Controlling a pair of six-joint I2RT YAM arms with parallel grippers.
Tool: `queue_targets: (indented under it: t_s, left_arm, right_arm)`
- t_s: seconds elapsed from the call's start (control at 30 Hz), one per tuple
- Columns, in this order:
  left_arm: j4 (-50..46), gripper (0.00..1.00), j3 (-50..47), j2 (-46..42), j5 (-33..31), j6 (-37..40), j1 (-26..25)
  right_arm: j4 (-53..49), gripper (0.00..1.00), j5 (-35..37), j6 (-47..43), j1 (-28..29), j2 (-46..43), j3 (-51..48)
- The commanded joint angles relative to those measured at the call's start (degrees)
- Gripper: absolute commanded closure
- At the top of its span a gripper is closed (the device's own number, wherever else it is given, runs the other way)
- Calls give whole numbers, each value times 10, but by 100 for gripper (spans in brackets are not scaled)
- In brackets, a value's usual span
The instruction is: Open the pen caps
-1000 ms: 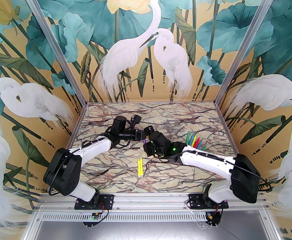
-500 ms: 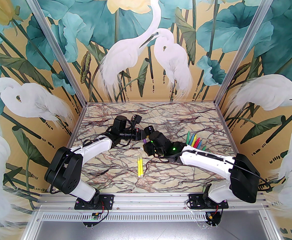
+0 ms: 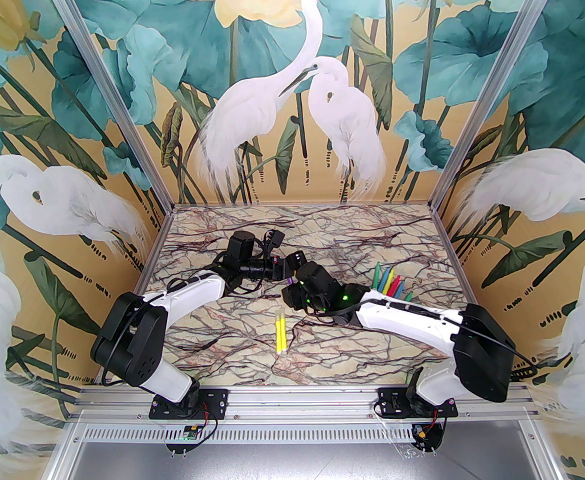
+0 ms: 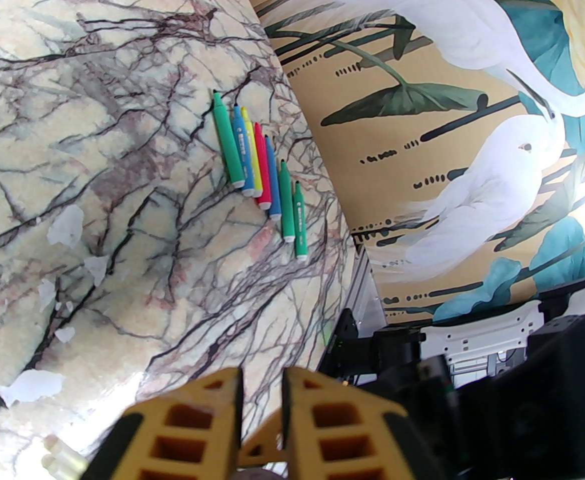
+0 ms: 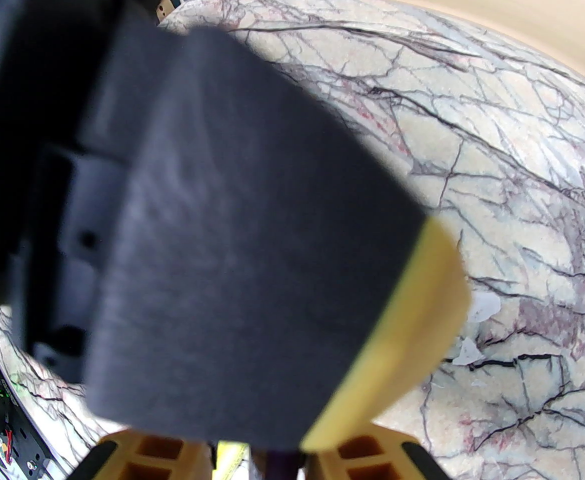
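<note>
Right arm (image 3: 412, 318) has swung slightly leftward, both end effectors close together over the counter (image 3: 232, 338).
Left end effector (image 4: 262, 385) closed, purple pen (image 3: 290, 281) at its tip; right end effector (image 5: 260, 460) slightly apart around it.

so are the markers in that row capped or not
Uncapped: the left wrist view shows bare pointed tips on the row of markers.
</note>
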Motion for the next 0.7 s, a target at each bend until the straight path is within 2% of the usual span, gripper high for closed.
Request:
queue_targets:
  t_s: [0.0, 0.23, 0.37, 0.67]
  left_arm:
    - [29, 94, 18, 9, 26, -18, -3]
    - [26, 95, 20, 10, 18, -20, -4]
    - [14, 99, 26, 11, 4, -20, -3]
    - [-9, 100, 52, 17, -47, -36, -1]
  right_arm:
    - [19, 68, 3, 2, -1, 4, -10]
    - [24, 81, 3, 1, -1, -8, -20]
    - [16, 88, 1, -1, -1, -17, -29]
    - [18, 96, -12, 7, 0, -54, -90]
